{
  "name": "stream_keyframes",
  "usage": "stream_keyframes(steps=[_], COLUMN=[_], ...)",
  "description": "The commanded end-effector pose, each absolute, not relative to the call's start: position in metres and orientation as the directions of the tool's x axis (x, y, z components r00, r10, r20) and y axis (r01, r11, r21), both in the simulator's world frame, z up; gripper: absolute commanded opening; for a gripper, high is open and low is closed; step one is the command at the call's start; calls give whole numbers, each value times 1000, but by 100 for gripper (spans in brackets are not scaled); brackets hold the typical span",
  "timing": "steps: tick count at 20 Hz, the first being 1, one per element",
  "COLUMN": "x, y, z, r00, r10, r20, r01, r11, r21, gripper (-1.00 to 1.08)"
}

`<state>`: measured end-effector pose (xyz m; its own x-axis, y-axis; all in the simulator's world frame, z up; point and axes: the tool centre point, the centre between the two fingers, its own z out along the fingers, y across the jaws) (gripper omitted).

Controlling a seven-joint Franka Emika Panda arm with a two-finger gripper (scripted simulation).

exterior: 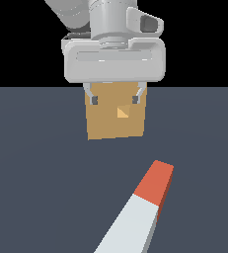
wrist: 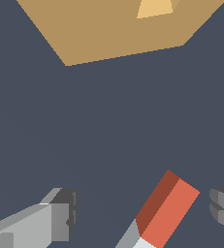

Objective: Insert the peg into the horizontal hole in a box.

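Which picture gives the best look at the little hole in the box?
The exterior view. There the hole shows whole, near the middle of the box face, below the pincer. The wrist view cuts the hole off at the picture's edge, so only part shows.

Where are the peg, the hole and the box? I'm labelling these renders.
peg (exterior: 155, 184): exterior view, on its red-orange end.
hole (exterior: 122, 112): exterior view, on the lighter orange inside.
box (exterior: 105, 123): exterior view, on its tan face below the hole.

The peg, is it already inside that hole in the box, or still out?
Out. The peg lies on the floor, its red end pointing toward the box, well apart from it. The hole shows empty, and the open gripper holds nothing.
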<state>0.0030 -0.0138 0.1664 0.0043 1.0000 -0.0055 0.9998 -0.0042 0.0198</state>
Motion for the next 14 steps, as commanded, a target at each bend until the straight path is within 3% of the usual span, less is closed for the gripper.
stream_keyframes(steps=[1, 8, 14], x=[3, 9, 22], y=[-14, -31, -76], z=[166, 157, 133], r00=[4, 60, 205], r10=[1000, 998, 979], r20=[-5, -5, -5], r01=[1000, 998, 979], r11=[-4, -60, -205], r21=[20, 18, 14], gripper=[100, 100, 100])
